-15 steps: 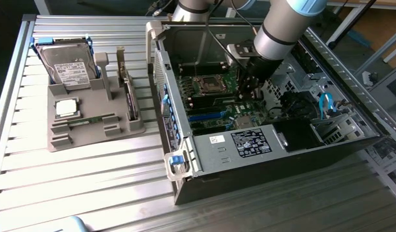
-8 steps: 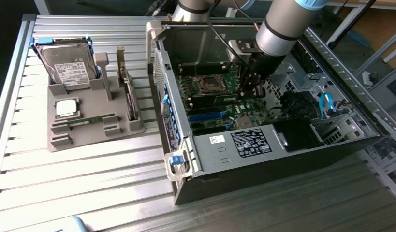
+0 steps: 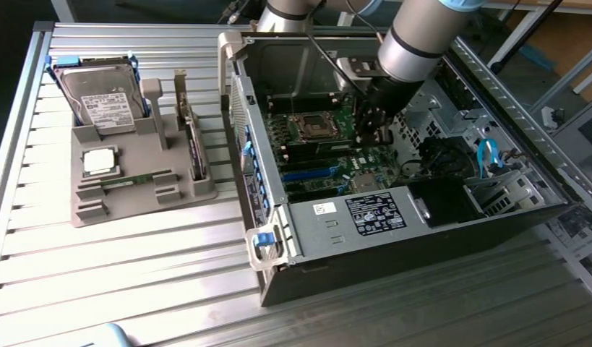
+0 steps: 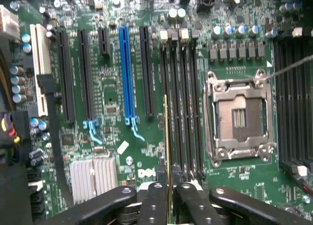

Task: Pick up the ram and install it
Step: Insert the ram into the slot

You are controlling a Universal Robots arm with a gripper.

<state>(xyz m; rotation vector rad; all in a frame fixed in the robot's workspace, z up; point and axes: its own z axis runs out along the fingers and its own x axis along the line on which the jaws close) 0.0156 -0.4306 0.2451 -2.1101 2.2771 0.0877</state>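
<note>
Closest to the lens in the wrist view are the black fingers (image 4: 155, 205) of the gripper (image 4: 168, 200), pinched tight on the ram (image 4: 167, 137), which you see edge-on as a thin gold-green strip running from between the fingers out over the motherboard (image 4: 112, 88). It lines up with the black memory slots (image 4: 182, 102), over the one farthest from the cpu socket (image 4: 238, 118) as far as I can tell; can't really say whether it's touching the slot or just above it. That socket is open with bare contacts, silver frame around it. On the other side of the stick sit a blue expansion slot (image 4: 126, 76), some black ones and a finned silver heatsink (image 4: 94, 175). Over in the exterior view, the arm (image 3: 416, 36) reaches down into the open computer case (image 3: 373, 217) lying on its side on the slatted metal table (image 3: 113, 260), gripper (image 3: 371, 126) down over the board just beside the socket (image 3: 313, 127). Off to the exterior view's left, well apart from the case, a grey parts holder (image 3: 131, 195) carries a hard drive (image 3: 101, 101) standing up, a square silver processor (image 3: 99, 160) and a small green stick (image 3: 131, 181) standing on its long edge.
</note>
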